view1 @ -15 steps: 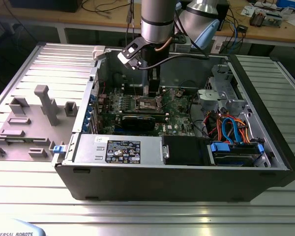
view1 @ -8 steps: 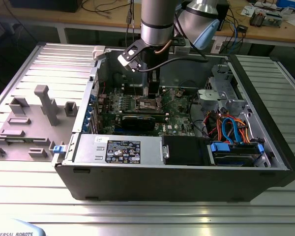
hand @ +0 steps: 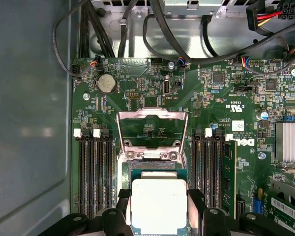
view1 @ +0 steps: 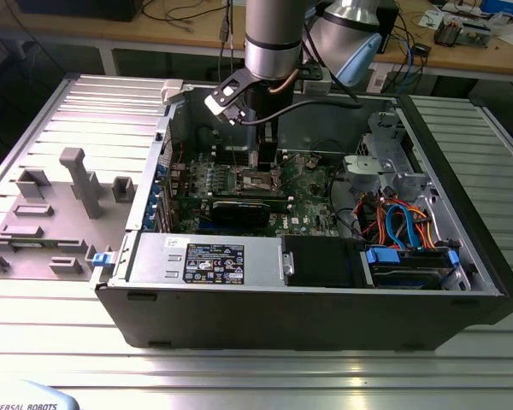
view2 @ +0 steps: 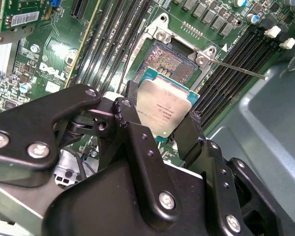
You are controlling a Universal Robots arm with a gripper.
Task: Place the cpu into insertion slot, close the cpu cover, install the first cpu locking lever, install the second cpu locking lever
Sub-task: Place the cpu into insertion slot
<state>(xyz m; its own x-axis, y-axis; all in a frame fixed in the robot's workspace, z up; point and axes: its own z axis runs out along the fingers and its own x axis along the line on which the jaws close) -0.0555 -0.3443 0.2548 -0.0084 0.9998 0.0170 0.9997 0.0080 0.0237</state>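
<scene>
My gripper [view2: 162, 118] is shut on the cpu [view2: 163, 107], a flat square chip with a silver-grey top, held by two opposite edges. The chip hangs tilted, just above and partly over the insertion slot [view2: 173, 61], whose dark centre lies open on the green motherboard. In the first wrist view the cpu [hand: 159, 204] sits between the black fingers [hand: 122, 202] and covers most of the slot [hand: 152, 167]. The cpu cover [hand: 152, 114] stands raised on its hinge behind the slot. A thin locking lever [view2: 238, 69] sticks out beside it. In the exterior view the gripper [view1: 265, 161] reaches down into the case over the slot [view1: 258, 179].
Long memory slots [hand: 96, 172] flank the socket on both sides. A black graphics card [view1: 244, 209], a power supply [view1: 209, 260], a drive bay with blue and orange cables [view1: 402, 226] and the case walls [view1: 462, 184] close in around the board. A grey fixture [view1: 81, 184] stands outside the case.
</scene>
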